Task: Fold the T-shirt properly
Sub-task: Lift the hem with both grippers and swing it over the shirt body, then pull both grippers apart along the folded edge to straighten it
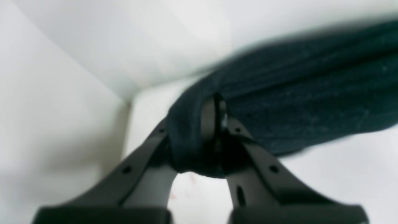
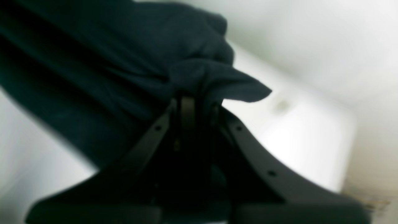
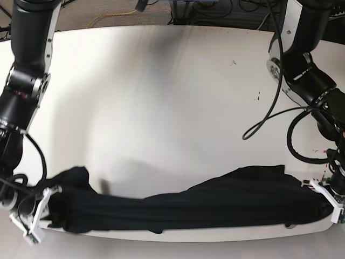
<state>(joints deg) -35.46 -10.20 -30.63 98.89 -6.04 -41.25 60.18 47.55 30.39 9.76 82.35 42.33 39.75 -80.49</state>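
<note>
Shirt position: T-shirt (image 3: 178, 208) stretched between both grippers along the near table (image 3: 161, 97) edge.
Left gripper (image 1: 214, 119): clenched on shirt.
Right gripper (image 2: 194, 107): clenched on shirt.
Look: black, bunched, sagging.

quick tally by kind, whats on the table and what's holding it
T-shirt: 1, black, stretched along the near edge of the table
grippers: 2, left gripper and right gripper, each shut on the shirt
table: 1, white
total: 4

Robot lab, white table (image 3: 161, 108), cables (image 3: 259, 121)
</note>
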